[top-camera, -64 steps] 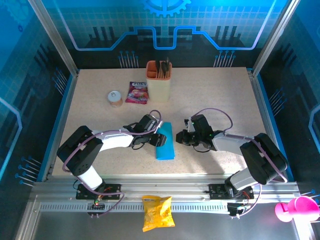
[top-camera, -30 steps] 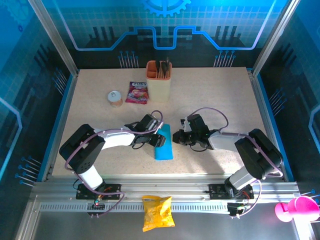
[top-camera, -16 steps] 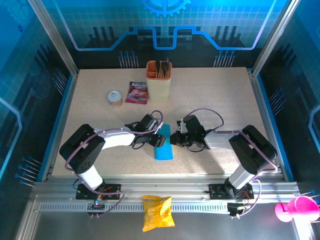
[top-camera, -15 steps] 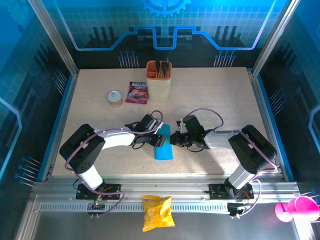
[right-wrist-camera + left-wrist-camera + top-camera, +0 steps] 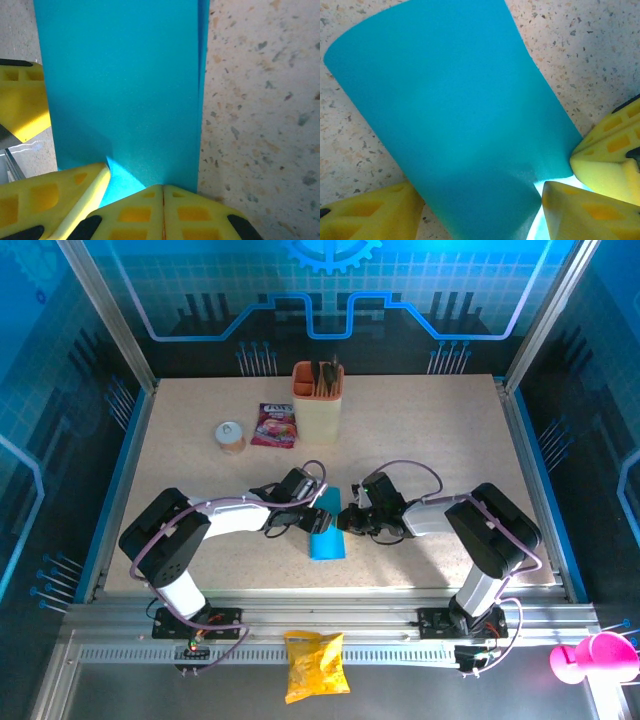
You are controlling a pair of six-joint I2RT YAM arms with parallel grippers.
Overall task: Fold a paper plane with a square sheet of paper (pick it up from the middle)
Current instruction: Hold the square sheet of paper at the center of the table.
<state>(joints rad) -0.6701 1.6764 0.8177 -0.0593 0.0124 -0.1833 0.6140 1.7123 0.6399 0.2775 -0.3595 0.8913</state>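
The right gripper (image 5: 347,521) has slid left across the table (image 5: 430,430) to meet the right edge of the blue sheet of paper (image 5: 328,542), which lies folded to a narrow strip between the two arms. The left gripper (image 5: 319,518) sits at the opposite edge, its fingers (image 5: 370,216) spread wide astride the strip's middle. Whether the right fingers (image 5: 55,197) pinch the paper cannot be told
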